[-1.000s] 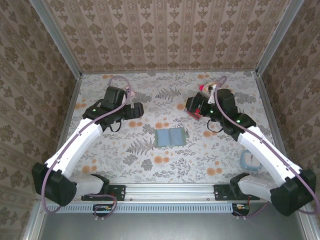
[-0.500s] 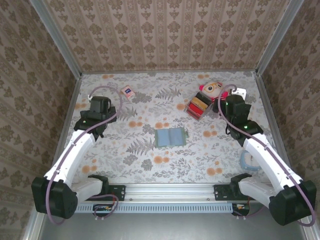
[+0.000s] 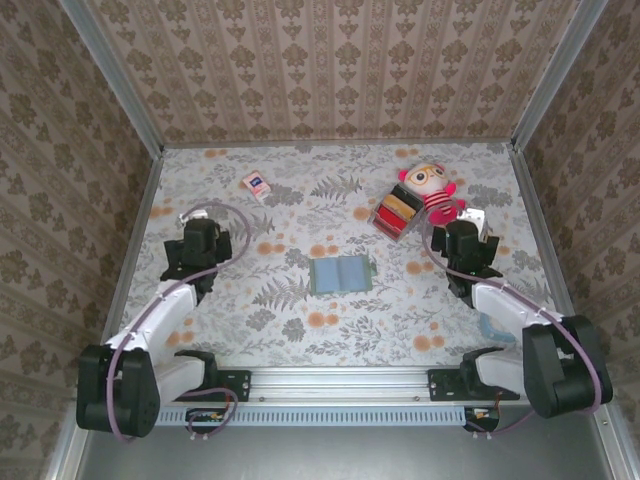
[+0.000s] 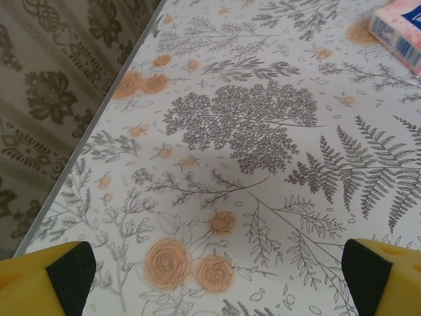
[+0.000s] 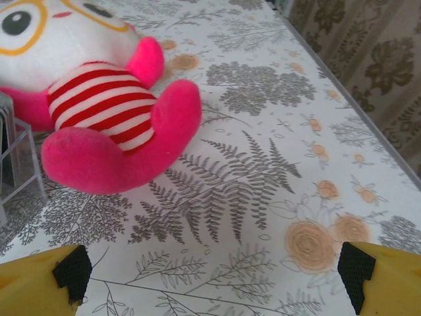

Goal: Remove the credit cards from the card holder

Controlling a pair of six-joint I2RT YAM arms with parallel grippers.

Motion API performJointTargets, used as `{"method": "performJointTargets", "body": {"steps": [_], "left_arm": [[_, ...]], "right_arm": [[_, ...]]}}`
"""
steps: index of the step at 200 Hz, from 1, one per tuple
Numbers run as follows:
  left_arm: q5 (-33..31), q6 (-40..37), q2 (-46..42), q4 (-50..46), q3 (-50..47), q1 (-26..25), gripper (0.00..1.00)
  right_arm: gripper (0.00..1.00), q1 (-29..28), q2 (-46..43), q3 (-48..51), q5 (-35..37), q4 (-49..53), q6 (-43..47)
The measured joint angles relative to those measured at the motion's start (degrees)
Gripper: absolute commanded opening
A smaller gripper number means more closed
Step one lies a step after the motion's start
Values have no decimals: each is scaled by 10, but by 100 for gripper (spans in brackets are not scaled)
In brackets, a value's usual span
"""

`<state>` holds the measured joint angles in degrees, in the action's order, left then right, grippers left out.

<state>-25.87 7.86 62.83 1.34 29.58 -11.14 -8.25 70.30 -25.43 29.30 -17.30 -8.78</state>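
Note:
The card holder (image 3: 340,274) is a grey-green wallet lying open and flat at the middle of the table. The credit cards are hidden from view. My left gripper (image 3: 200,238) hangs over the left part of the table, well left of the holder. Its yellow fingers with black pads (image 4: 69,270) stand wide apart over bare cloth, so my left gripper (image 4: 217,280) is open and empty. My right gripper (image 3: 464,240) is right of the holder, near the doll. It (image 5: 214,273) is open too, with nothing between its pads (image 5: 355,273).
A pink-and-white packet (image 3: 257,185) (image 4: 398,29) lies at the far left. A pink plush doll (image 3: 432,190) (image 5: 99,112) and a clear case of red, tan and black blocks (image 3: 397,215) sit at the far right. A pale blue ring (image 3: 497,325) lies near the right arm. Walls close three sides.
Both arms have moved apart toward the sides of the table, which uncovers the packet and the doll. The holder has not moved.

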Motion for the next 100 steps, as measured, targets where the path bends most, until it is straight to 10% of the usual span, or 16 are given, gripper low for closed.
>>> {"method": "performJointTargets", "body": {"steps": [100], "left_arm": [[139, -79, 100, 368, -117, 76, 100]], "right_arm": [[100, 73, 130, 54, -163, -305, 42]]}}
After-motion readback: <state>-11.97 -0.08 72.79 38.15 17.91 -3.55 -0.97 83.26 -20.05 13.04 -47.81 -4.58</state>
